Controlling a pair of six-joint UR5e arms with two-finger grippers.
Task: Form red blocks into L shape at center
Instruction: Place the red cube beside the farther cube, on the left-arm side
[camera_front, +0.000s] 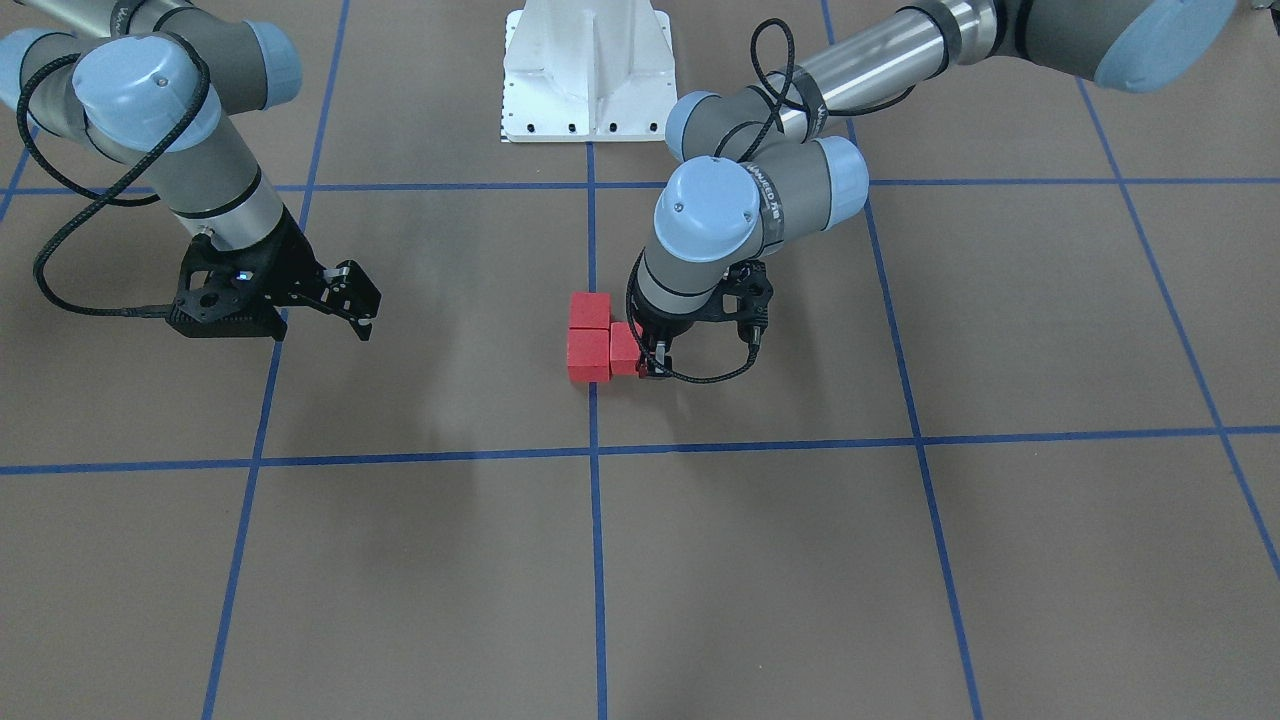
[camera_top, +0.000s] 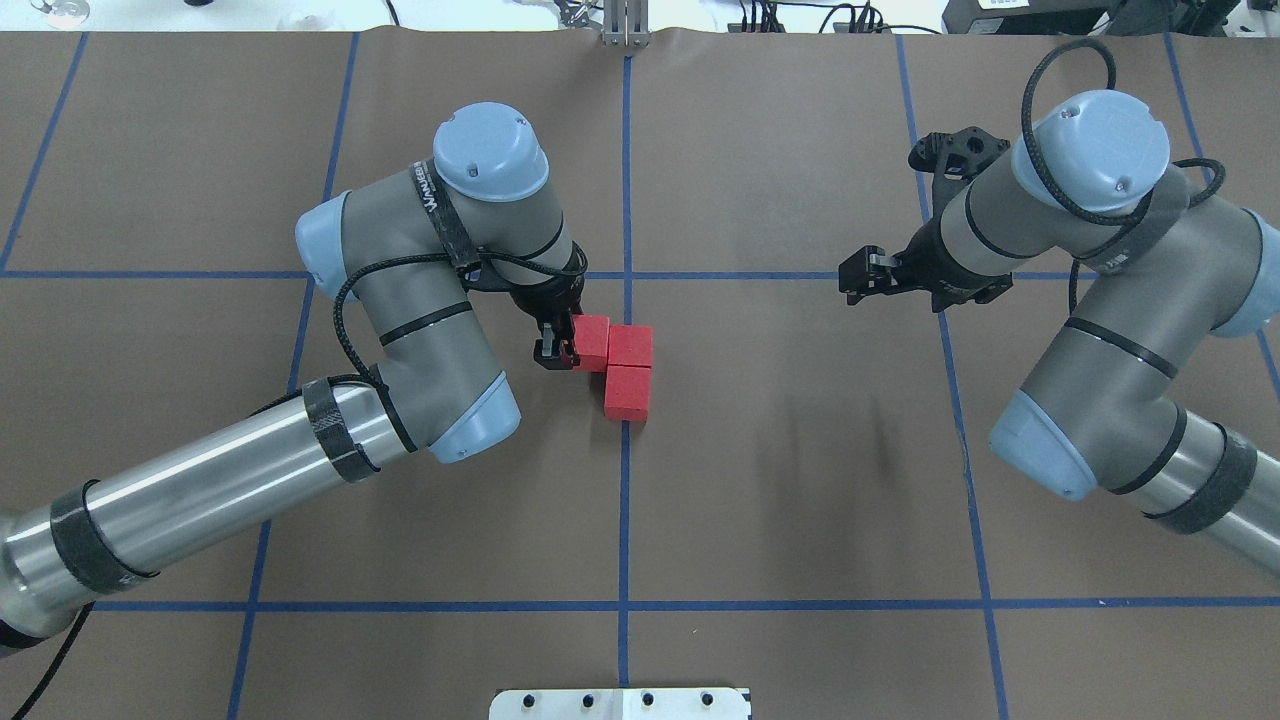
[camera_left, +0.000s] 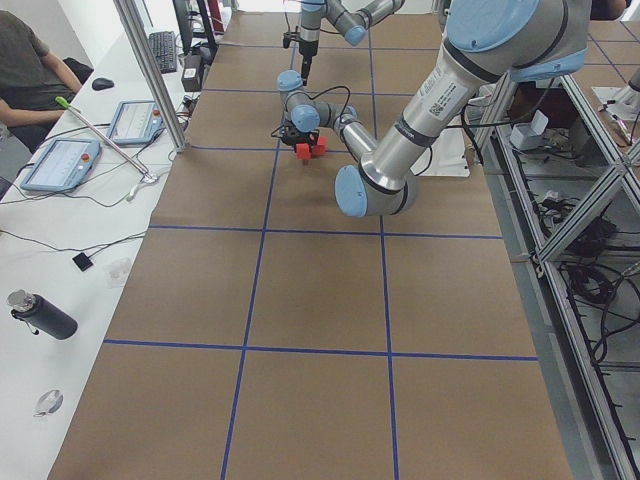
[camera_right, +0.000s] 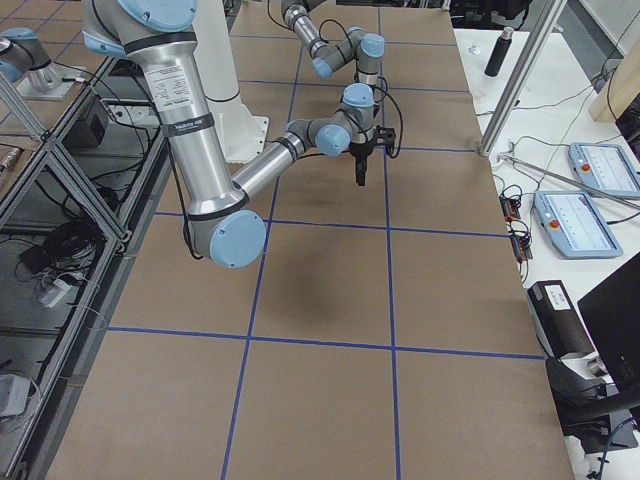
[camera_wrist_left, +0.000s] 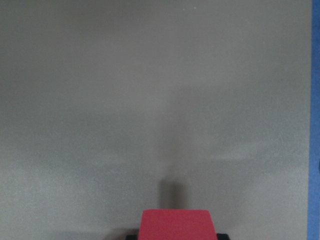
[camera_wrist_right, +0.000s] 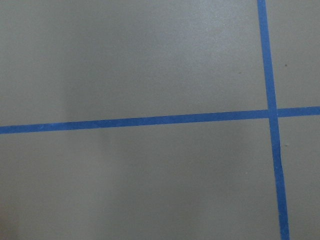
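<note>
- Clamping the outer block (camera_top: 592, 342) of the three red blocks (camera_top: 631, 346): the left fingers (camera_top: 547, 350) are clenched on it, but the left wrist hides most of that grip in the overhead and front views.
- Left wrist view gives only the outer block (camera_wrist_left: 175, 225), cut off by the bottom edge, with dark finger bits tight on either side. The other two are out of its frame.
- Red blocks sit on the desk (camera_top: 800, 480) at the centre blue line (camera_top: 625, 500). Two form a column on the line, and the outer block touches the far one's side toward the robot's left, making an L.
- Front view shows the red blocks (camera_front: 589, 357) all touching. In exterior left they are only tiny red specks (camera_left: 303, 150), and in exterior right I can't make them out.
- Right wrist view shows only desk and crossing blue lines.
- Right fingers (camera_top: 856, 282) are released, holding nothing, above the desk and well apart from the blocks. The gap reads best in the front view (camera_front: 365, 300).
- Left arm: elbow bent, wrist folded over, fingers pointing down at the desk.
- Right arm: wrist tilted, fingers angled toward the centre.
</note>
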